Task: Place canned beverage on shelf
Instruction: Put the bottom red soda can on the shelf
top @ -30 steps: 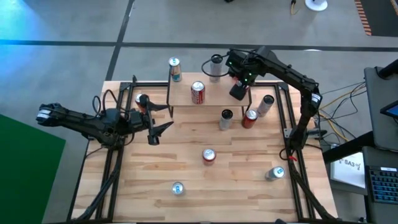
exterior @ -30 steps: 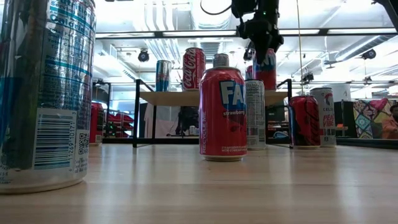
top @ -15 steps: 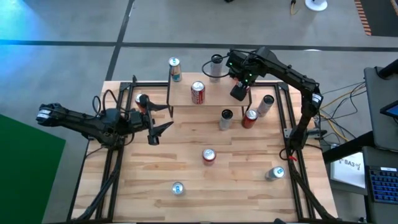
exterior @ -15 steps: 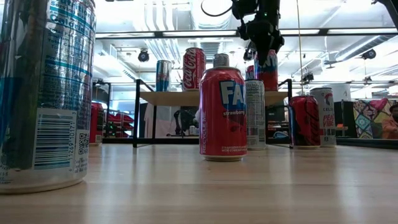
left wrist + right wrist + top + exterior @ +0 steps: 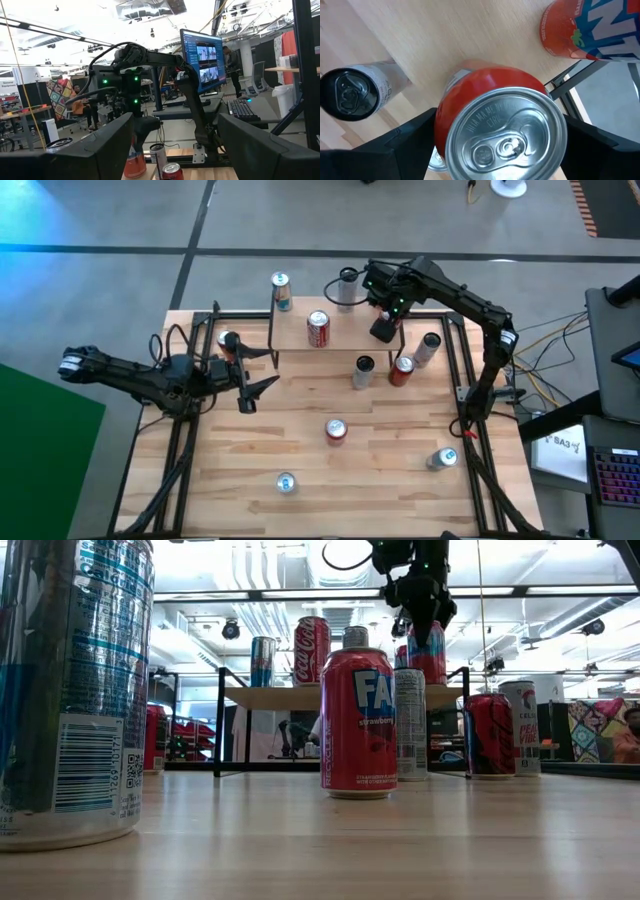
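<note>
A red can [image 5: 507, 135] with a silver top stands upright on the right end of the shelf [image 5: 345, 332], its base on the plank [image 5: 300, 697]. My right gripper [image 5: 425, 618] points down over it and is open. One finger [image 5: 405, 142] stands close on each side of the can's upper part. In the high view the gripper [image 5: 383, 330] hides the can. A red cola can [image 5: 318, 328] stands on the shelf's middle. My left gripper [image 5: 246, 383] hovers open left of the shelf with nothing between its fingers.
Loose cans stand on the table in front of the shelf: a black-topped one [image 5: 363, 370], a red one [image 5: 401, 368], a silver one [image 5: 428, 348], a strawberry soda can [image 5: 336, 430] and two near the front [image 5: 286, 483]. A blue can [image 5: 281, 290] and a silver can [image 5: 347, 288] stand at the far edge.
</note>
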You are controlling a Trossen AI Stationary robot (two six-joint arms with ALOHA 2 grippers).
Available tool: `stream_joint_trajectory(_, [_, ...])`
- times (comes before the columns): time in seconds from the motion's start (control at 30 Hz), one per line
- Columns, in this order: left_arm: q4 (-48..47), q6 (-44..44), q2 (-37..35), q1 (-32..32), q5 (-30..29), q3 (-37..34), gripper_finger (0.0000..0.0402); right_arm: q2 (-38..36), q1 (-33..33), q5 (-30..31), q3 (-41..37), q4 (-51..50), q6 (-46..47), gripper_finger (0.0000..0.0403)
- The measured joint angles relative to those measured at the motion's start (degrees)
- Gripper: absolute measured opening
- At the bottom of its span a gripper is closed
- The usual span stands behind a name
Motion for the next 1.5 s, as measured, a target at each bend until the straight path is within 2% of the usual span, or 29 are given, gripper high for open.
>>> stream_joint_trajectory(0.4, [0.0, -0.01, 0.0, 0.0, 0.02, 0.0, 0.0275, -0.01, 0.0, 0.14, 0.02, 0.09, -0.03, 0.0342])
stream_joint_trajectory(0.67, [-0.01, -0.02, 0.0, 0.0, 0.01, 0.0, 0.0275, -0.11, 0.02, 2.64, 0.02, 0.83, 0.52, 0.0343])
stream_joint_trajectory(1.5, [-0.05, -0.5, 0.02, 0.02, 0.02, 0.0, 0.0275, -0.2, 0.02, 3.1, 0.14, 1.92, 3.17, 0.0343])
